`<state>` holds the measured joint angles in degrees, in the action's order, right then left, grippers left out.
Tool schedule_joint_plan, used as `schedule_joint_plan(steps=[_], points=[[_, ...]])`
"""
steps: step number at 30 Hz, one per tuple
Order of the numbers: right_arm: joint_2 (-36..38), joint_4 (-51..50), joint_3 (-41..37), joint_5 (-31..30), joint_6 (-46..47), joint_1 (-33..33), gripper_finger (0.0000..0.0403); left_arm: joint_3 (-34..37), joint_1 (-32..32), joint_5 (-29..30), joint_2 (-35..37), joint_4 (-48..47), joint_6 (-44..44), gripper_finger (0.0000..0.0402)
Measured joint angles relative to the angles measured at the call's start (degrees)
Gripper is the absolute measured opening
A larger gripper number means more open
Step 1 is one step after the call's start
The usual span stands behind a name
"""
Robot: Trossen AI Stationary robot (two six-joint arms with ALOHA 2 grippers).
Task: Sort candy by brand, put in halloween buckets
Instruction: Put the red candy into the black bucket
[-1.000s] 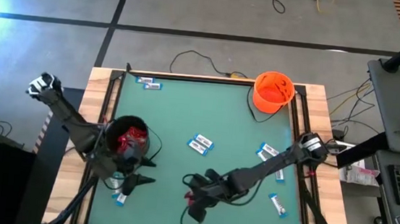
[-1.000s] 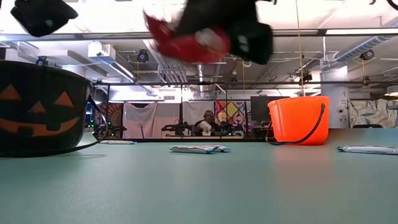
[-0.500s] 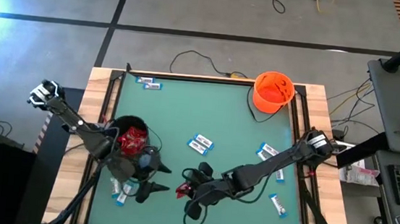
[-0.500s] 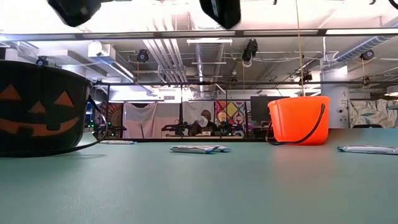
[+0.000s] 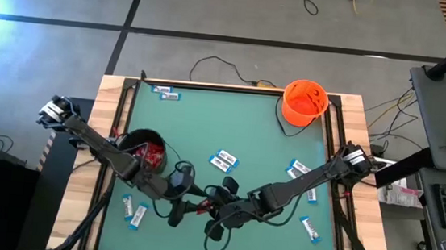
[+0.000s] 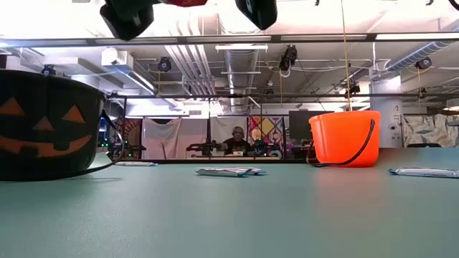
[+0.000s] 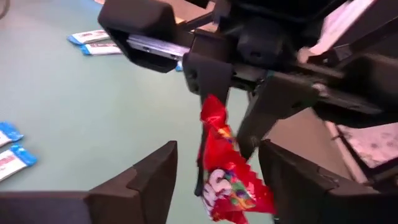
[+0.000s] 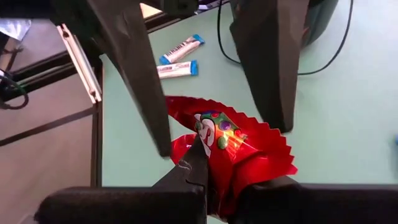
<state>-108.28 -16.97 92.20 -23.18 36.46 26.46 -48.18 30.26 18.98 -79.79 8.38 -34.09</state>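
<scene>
A shiny red candy packet [image 8: 233,146] [image 7: 227,180] is up in the air over the table's near middle [image 5: 201,210], held by my shut right gripper [image 8: 217,180] [image 5: 210,214]. My left gripper [image 7: 217,149] [image 5: 190,208] is open, facing it from the left. Its two fingers [image 8: 140,81] stand on either side of the packet; I cannot tell whether they touch it. The black bucket [image 5: 146,152] [image 6: 43,125] holds red packets. The orange bucket [image 5: 304,101] [image 6: 346,137] stands at the far right. White-and-blue bars [image 5: 224,161] lie on the mat. My right gripper pinches the red packet by one end [image 7: 211,107] between its two fingers, coming roughly level from the table's right. The packet is lifted clear of the table. Its crimped free end [image 8: 261,134] sticks out past the fingertips toward the left gripper.
More white-and-blue bars lie at the far left corner [image 5: 165,93], at the right [image 5: 300,171] [image 5: 309,227], and near the left edge [image 5: 133,210]. A black cable [image 5: 287,131] trails beside the orange bucket. Wooden rails [image 5: 118,116] border the green mat.
My left gripper has swung from beside the black bucket toward the table's right and now faces the right gripper, its fingers around the packet. My right gripper has raised the red packet, which has risen almost out of the low view's top.
</scene>
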Motion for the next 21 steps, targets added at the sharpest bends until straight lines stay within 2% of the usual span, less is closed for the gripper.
schedule_joint_plan(steps=[5, 11, 12, 17, 21], points=[[-0.13, -1.14, -0.13, -2.21, 0.18, 0.00, 0.0019, 0.00, -0.04, 2.65, -1.75, 0.48, 0.06, 0.0154], [-0.18, -1.65, -0.17, -1.66, 0.46, 0.19, 0.0045, -0.02, -0.07, 2.58, -2.18, 0.25, -2.00, 0.0031], [-0.18, -1.58, -0.17, -1.20, 0.40, 0.26, 0.0053, -0.02, -0.07, 2.53, -2.15, 0.17, -2.12, 0.0021], [0.16, -1.59, -0.14, 2.55, 0.18, 0.31, 0.0109, -0.02, -0.07, 2.42, -1.79, -0.06, -2.46, 0.0022], [1.90, -6.77, 0.50, 5.20, 1.46, 0.31, 0.0158, 0.06, -0.22, 3.28, 0.95, -4.04, -2.88, 0.0012]])
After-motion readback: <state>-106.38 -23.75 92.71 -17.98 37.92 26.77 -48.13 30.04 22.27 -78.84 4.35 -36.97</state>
